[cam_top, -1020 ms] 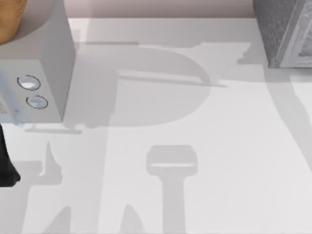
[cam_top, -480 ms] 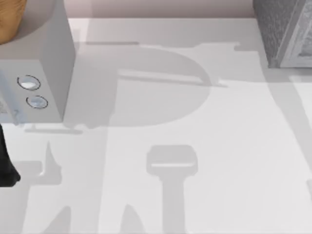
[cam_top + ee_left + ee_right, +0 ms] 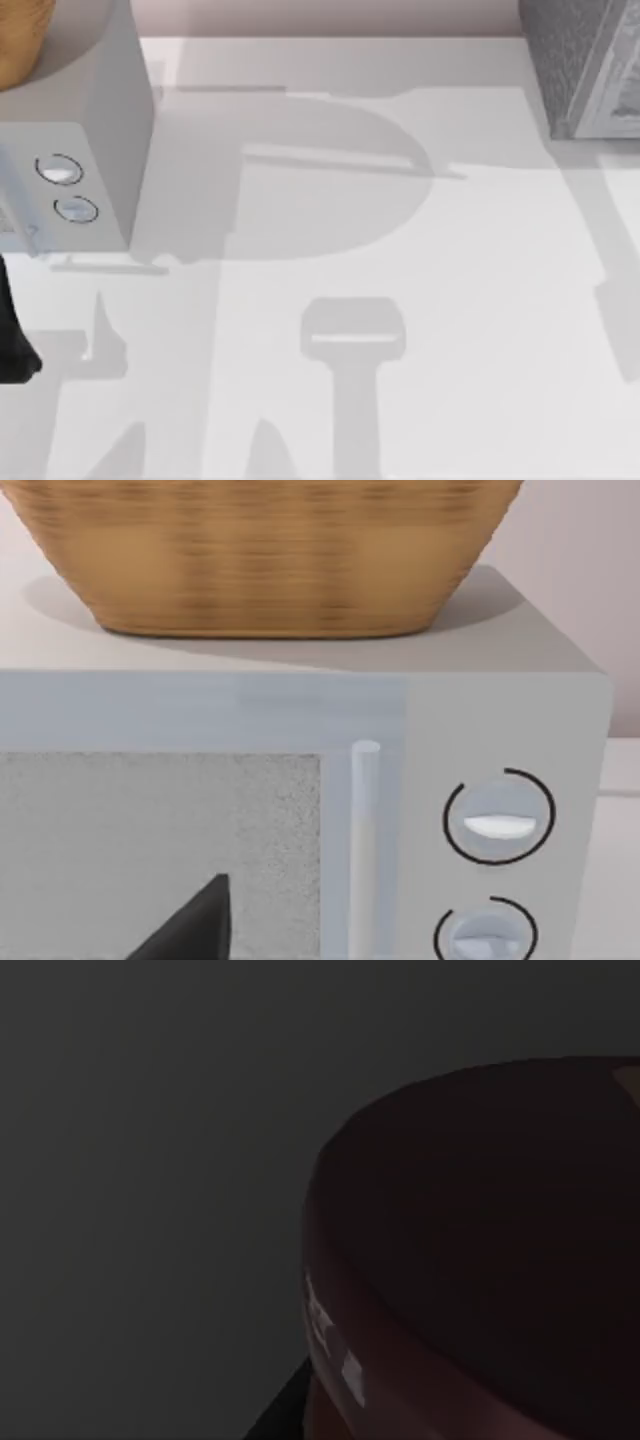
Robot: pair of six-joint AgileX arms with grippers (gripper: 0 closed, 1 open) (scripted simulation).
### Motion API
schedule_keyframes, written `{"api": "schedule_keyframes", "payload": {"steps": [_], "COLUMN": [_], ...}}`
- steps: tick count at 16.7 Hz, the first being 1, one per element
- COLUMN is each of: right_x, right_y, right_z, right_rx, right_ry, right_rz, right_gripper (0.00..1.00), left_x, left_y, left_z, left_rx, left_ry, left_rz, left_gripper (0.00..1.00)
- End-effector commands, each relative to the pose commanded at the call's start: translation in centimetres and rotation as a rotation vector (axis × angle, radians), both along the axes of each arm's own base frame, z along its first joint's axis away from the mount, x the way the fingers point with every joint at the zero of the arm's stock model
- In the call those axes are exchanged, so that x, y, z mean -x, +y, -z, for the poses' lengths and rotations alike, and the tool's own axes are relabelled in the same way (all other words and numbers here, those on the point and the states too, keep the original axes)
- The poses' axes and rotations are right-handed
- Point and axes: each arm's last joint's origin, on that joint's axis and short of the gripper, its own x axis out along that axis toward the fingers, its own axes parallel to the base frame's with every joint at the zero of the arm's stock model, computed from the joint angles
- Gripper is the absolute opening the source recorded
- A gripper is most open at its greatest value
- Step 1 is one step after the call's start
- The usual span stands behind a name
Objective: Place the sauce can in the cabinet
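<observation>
You see a dark view: the sauce can [image 3: 480, 1260], its maroon top and rim very close, grey bkgd behind.

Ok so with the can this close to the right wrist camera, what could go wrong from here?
The right wrist view is dark, with the sauce can looming close, so a tilt or poor seating may go unnoticed. The cabinet sits at the table's far right corner, mostly cut off in the top view, so clearance is hard to judge. The left arm stays parked by the microwave.
</observation>
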Motion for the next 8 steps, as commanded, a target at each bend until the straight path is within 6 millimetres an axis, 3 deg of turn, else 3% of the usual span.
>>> {"api": "schedule_keyframes", "payload": {"steps": [4,8], "right_x": [-0.04,-0.04], "right_y": [-0.03,-0.03], "right_z": [0.01,0.01], "right_rx": [0.0,0.0], "right_ry": [0.0,0.0], "right_rz": [0.0,0.0], "right_gripper": [0.0,0.3], "left_x": [0.0,0.0], "left_y": [0.0,0.0], "left_z": [0.0,0.0], "left_rx": [0.0,0.0], "left_ry": [0.0,0.0], "left_rz": [0.0,0.0], "left_gripper": [1.0,1.0]}}
